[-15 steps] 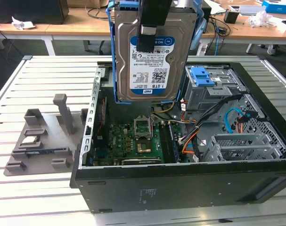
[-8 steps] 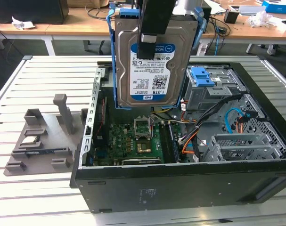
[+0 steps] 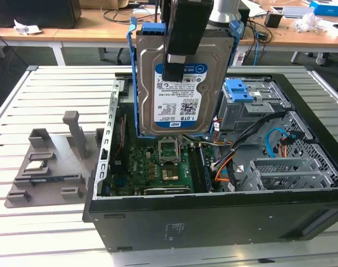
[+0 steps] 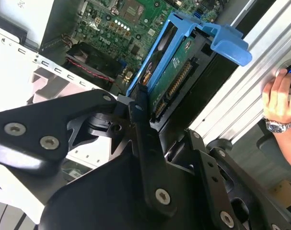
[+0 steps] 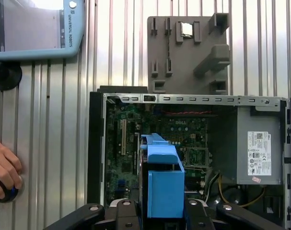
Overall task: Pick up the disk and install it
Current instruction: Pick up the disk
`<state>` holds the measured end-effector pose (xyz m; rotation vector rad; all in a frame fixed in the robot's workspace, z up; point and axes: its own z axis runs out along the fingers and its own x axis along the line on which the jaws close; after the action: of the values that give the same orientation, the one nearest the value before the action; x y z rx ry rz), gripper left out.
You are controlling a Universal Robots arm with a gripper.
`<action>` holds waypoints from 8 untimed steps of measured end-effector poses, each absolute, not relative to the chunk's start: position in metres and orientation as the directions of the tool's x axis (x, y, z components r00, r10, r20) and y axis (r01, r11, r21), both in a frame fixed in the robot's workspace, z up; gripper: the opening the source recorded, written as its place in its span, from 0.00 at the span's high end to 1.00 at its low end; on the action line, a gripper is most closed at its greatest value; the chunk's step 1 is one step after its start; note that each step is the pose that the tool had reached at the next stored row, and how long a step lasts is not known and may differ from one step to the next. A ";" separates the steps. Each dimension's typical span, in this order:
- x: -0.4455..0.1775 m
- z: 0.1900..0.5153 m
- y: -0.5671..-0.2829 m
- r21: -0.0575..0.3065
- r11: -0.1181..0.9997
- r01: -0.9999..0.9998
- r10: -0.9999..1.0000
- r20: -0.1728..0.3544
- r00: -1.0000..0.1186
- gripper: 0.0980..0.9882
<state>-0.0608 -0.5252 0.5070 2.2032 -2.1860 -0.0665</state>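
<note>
Slatted metal table carries an open computer case. Above its motherboard the disk hangs upright, label outward, clamped in the gripper. It is picked up but not yet installed. The drive cage beyond stands apart from it.

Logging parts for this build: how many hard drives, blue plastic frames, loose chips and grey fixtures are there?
Hard drives: 1, the disk, gripped by the tool
Blue plastic frames: 1, the disk's carrier
Loose chips: 1
Grey fixtures: 1
Total: 4
</note>
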 end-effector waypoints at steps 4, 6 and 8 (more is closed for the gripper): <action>-0.060 0.502 -0.529 0.057 -0.008 -0.998 -1.000 -0.004 0.008 0.70; -0.060 0.500 -0.530 0.057 -0.008 -0.998 -1.000 -0.004 0.008 0.70; -0.059 0.498 -0.531 0.057 -0.008 -0.998 -1.000 -0.004 0.008 0.70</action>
<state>-0.0593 -0.5311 0.4984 2.2031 -2.1860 -0.0664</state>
